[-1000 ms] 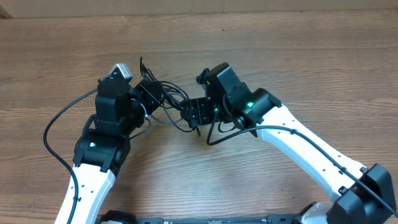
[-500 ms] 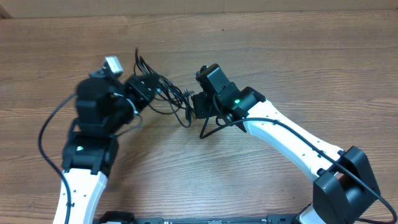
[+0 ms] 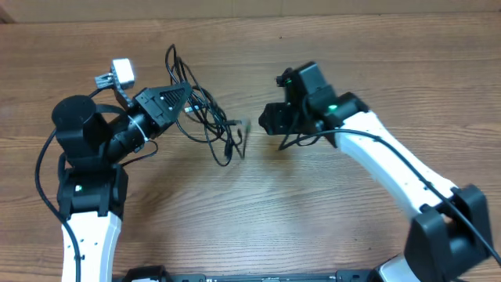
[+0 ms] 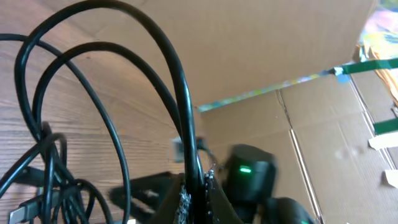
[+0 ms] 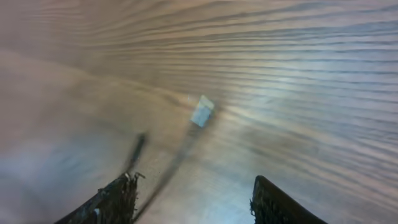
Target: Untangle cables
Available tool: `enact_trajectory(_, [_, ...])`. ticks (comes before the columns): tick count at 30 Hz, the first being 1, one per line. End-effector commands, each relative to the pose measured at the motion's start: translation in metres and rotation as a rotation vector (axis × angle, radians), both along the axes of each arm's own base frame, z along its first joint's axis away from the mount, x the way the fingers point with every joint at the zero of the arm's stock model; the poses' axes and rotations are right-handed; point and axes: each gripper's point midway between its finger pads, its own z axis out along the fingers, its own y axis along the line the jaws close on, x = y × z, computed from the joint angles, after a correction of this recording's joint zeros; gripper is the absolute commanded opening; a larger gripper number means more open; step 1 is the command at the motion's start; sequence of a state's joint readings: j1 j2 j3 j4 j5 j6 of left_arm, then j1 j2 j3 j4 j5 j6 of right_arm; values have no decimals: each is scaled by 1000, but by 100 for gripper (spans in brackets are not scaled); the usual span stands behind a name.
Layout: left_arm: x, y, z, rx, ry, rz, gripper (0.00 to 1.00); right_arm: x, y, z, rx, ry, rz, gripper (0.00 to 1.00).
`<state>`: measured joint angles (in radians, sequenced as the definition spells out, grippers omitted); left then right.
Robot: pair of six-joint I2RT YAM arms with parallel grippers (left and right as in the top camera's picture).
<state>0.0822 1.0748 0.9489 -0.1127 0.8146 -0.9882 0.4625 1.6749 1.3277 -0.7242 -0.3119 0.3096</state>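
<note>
A tangle of thin black cables with small metal plug ends hangs over the wooden table left of centre; one plug end points right. My left gripper is shut on the cables at the top of the bundle, and in the left wrist view the black cords run up from between its fingers. My right gripper is open and empty, just right of the plug end. In the blurred right wrist view a cable with a metal plug lies ahead of the open fingers.
The wooden table stretches around both arms. A thicker black arm wire loops at the left. Cardboard walls stand behind the table in the left wrist view.
My left gripper has pulled the cable bundle up. My right gripper has let go of the cables, reopened and drawn back to the right. The tangle is stretched out more.
</note>
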Motion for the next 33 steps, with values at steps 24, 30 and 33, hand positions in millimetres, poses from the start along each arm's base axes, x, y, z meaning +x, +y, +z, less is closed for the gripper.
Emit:
enact_trajectory(24, [-17,-26,46,-163,-63,-233,4,-8,58,3,17,-267,76,4])
enact_trajectory(30, [-44,-39,67,-21,-347,-421,4,29,-11,-8,-39,-184,-235,4])
enact_trajectory(33, [-56,-37,64,23,-398,-497,4,38,-67,-23,-117,-111,-371,4])
